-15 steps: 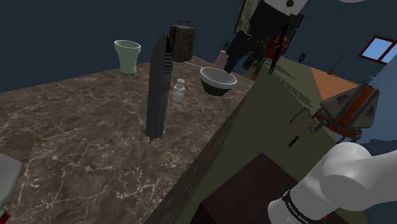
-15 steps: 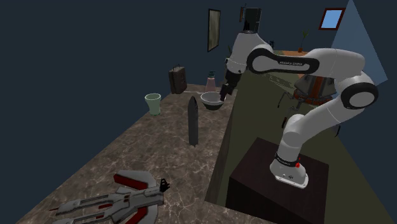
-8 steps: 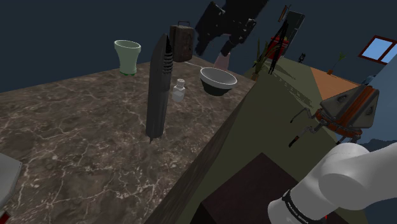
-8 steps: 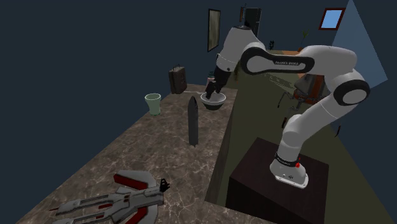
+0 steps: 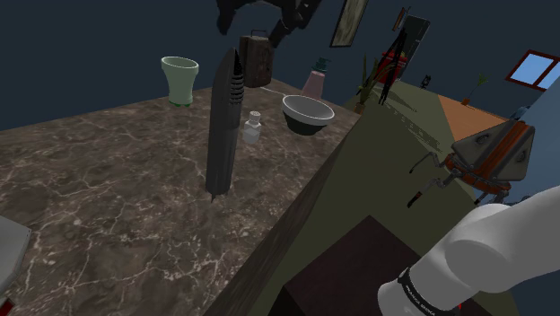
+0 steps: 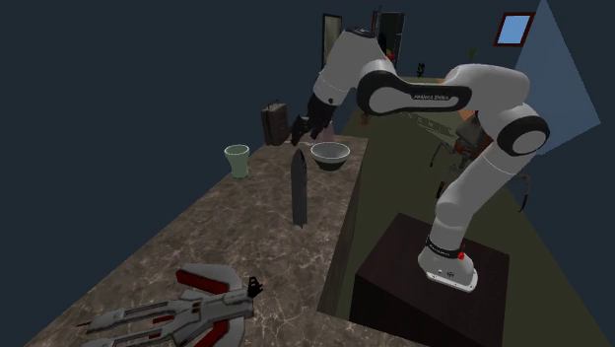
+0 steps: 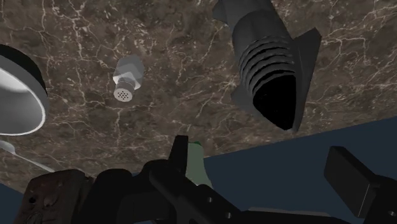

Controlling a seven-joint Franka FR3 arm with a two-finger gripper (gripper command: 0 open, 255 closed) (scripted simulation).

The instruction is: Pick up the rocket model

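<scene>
Bench: brown veined marble. The room is dim, with dark blue walls and an olive floor. Rocket is seen upright mid-bench, dark, finned, untouched. Shaker is noted just beside it at 3 o'clock in the shoulder view, bowl farther at 2, green cup at 11. Gripper is seen released, fingers apart, above the rocket's nose, grasping nothing. It is cut off by the shoulder view's top edge. A grey-red craft is clipped at the second exterior view's 7 o'clock corner.

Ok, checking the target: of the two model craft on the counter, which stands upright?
The dark, slim rocket near the bowl stands on end; the grey-and-red craft lies flat at the counter's other end.
</scene>
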